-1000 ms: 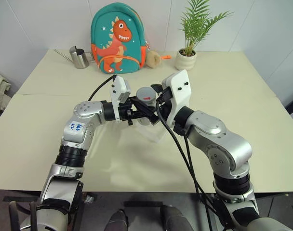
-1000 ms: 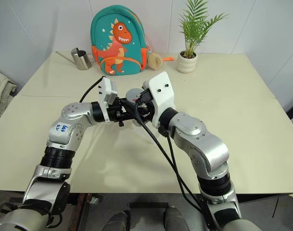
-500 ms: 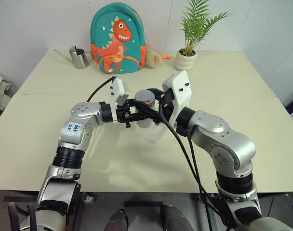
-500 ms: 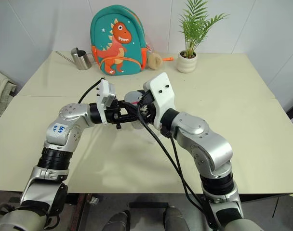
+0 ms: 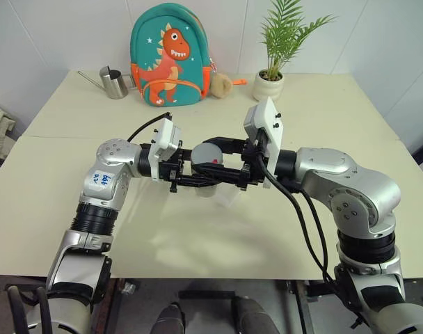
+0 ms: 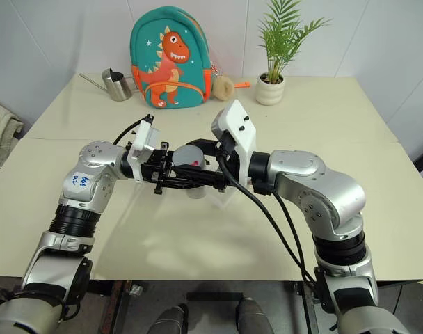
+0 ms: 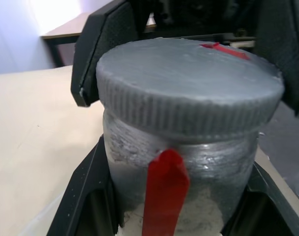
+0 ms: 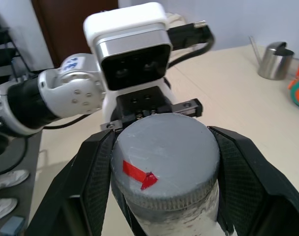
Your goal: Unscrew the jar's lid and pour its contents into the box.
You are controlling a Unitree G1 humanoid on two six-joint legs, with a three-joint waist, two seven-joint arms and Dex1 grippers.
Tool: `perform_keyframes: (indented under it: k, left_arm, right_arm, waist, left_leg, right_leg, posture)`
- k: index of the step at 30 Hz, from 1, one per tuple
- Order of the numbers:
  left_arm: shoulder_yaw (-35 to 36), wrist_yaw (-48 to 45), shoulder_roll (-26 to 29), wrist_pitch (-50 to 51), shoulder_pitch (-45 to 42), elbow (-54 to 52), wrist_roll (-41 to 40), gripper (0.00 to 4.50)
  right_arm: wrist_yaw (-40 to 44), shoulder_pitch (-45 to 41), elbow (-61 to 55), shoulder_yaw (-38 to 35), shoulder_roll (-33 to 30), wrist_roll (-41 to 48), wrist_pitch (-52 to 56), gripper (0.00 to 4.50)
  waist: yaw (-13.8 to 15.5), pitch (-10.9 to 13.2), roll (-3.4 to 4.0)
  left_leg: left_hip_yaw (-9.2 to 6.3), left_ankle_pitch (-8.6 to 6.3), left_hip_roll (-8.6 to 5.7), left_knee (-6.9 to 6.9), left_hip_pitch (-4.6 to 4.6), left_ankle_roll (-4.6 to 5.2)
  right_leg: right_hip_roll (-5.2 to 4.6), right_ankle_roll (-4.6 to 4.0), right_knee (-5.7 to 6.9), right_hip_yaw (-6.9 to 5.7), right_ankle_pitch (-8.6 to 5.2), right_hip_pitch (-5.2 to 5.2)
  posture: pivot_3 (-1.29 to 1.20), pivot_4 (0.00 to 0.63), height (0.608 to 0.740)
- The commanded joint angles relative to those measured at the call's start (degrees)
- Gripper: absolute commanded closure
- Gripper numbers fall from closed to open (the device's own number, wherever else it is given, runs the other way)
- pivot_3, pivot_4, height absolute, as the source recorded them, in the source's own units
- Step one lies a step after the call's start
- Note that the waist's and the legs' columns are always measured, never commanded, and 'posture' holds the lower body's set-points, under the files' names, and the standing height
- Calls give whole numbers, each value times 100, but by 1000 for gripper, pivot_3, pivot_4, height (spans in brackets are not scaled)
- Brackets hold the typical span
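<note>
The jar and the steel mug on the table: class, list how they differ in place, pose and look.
The jar is held above the table between both end effectors; the steel mug stands on the table's far side. The jar is closed by a grey lid; the mug is open-topped. The jar has a red stripe; the mug has a long handle. Both are cylinders.

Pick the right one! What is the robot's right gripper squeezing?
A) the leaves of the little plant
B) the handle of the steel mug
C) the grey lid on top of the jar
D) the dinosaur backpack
C: the right gripper has its two black fingers pressed against the sides of the grey lid, which sits on the jar.
</note>
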Motion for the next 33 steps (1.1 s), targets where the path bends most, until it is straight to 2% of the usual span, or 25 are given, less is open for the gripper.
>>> perform_keyframes:
  k: [1, 13, 19, 33]
  left_arm:
    - [302, 63, 48, 98, -178, 260, -169, 2569]
    - [273, 55, 86, 332, -146, 95, -368, 2569]
    - [241, -1, 118, 422, -134, 14, -311, 2569]
    - [168, -178, 264, 555, -40, -207, -303, 2569]
  right_arm:
    - [530, -215, -337, 143, 56, 431, -251, 1612]
    - [393, -235, -284, 141, 130, 302, -378, 1612]
    - [215, -289, -123, 115, 179, 123, -514, 37]
    - [84, -478, 180, 87, 74, -147, -736, 37]
  waist:
    - [2, 0, 0]
    - [4, 0, 0]
    - [1, 0, 0]
    - [7, 0, 0]
  left_leg:
    - [-1, 0, 1, 0, -1, 0]
    - [-2, 0, 1, 0, -1, 0]
    - [-3, 0, 2, 0, -1, 0]
    - [-2, 0, 2, -2, -1, 0]
  right_leg:
    - [0, 0, 1, 0, 0, -2]
    - [0, -1, 4, 0, -1, -2]
    - [1, -1, 5, 0, -1, -3]
    - [1, -3, 6, 0, -2, -6]
  posture:
    - [0, 150, 740]
    - [0, 150, 740]
    - [0, 150, 740]
    - [0, 150, 740]
